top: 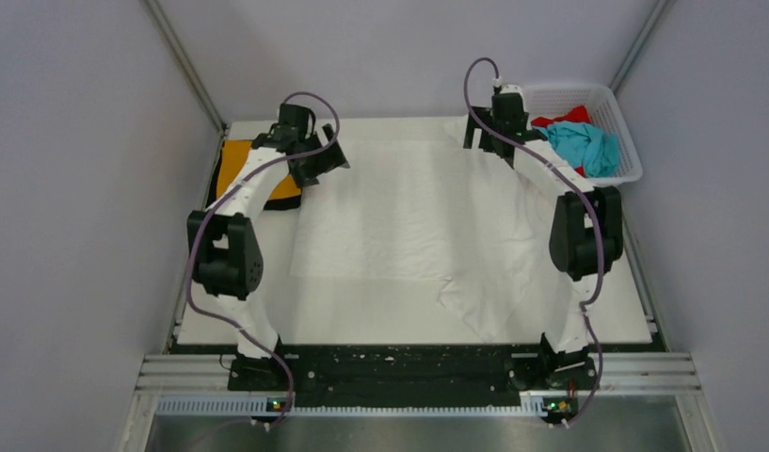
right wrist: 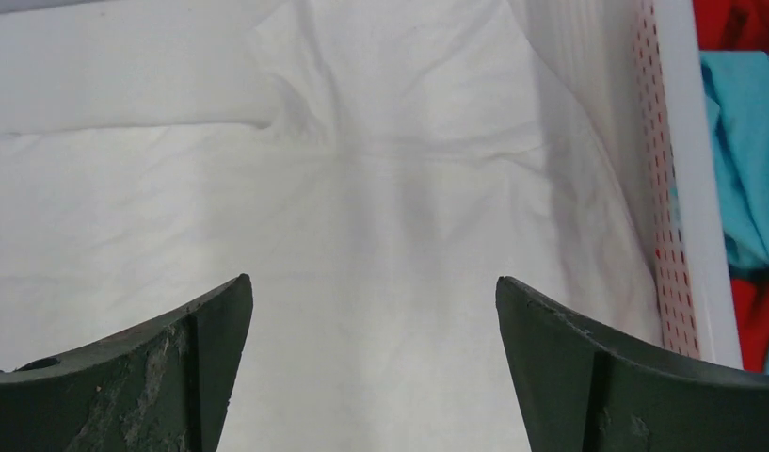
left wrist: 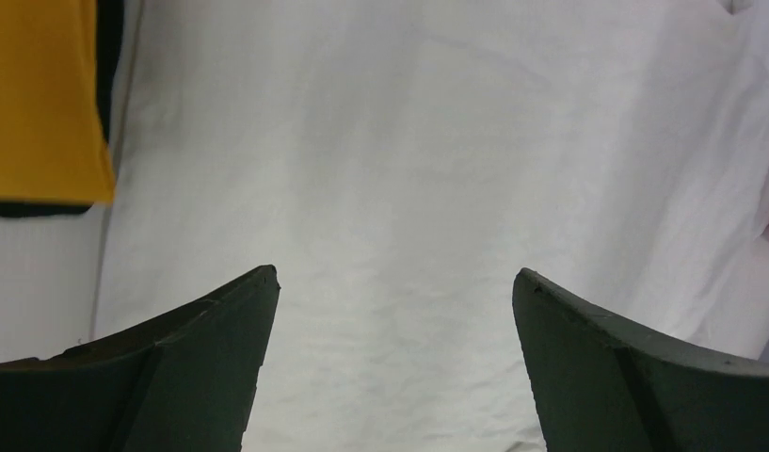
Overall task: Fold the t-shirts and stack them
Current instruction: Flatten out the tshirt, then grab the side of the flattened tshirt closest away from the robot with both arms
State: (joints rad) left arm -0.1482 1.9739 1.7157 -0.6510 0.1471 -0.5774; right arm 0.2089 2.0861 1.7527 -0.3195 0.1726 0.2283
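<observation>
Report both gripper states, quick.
Left gripper: open, holding nothing, over the white t-shirt.
Right gripper: open, holding nothing, over the same shirt.

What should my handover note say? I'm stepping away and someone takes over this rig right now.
Left gripper: open, empty, over the white t-shirt, far left.
Right gripper: open, empty, over the same shirt's far-right part, beside the basket.
Things: the white t-shirt lies spread on the table, rumpled near right. The orange t-shirt lies folded on the black t-shirt, far left. The teal t-shirt and the red t-shirt are bunched in the basket.
Done: orange and black look stacked.
Left: fold and stack white, teal, red.
</observation>
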